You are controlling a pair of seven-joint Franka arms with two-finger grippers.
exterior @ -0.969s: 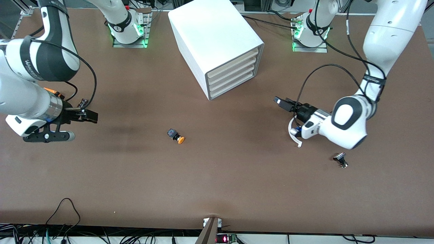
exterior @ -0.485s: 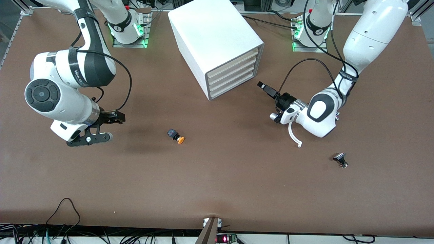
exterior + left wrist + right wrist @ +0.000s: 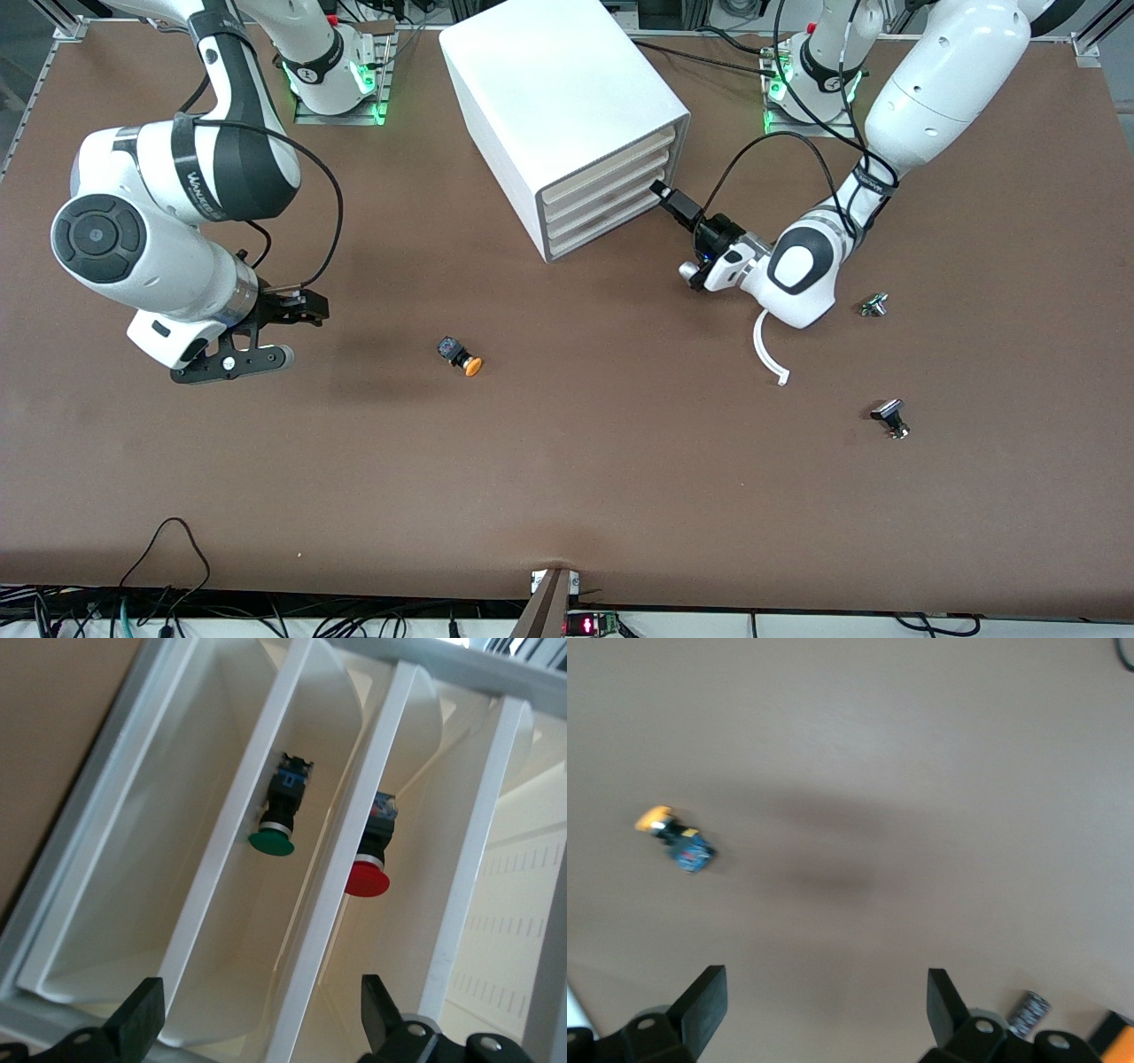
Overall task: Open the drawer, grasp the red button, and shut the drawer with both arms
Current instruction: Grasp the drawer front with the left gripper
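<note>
Red-capped button (image 3: 370, 857) lies lengthwise along its drawer (image 3: 461, 868); both claws gape, empty.

Left arm reaches in from its base, elbow bent, wrist levelled low over the table; left gripper (image 3: 666, 198) points away from its forearm, fingers (image 3: 142, 1014) spread apart, nothing between them. Right arm folded, waiting; right gripper (image 3: 297, 307) hangs high over the table, jaws parted, empty.

Even, bright overhead light – soft shadows lie on the table (image 3: 567, 461) under both arms; the right wrist view is slightly blurred.
</note>
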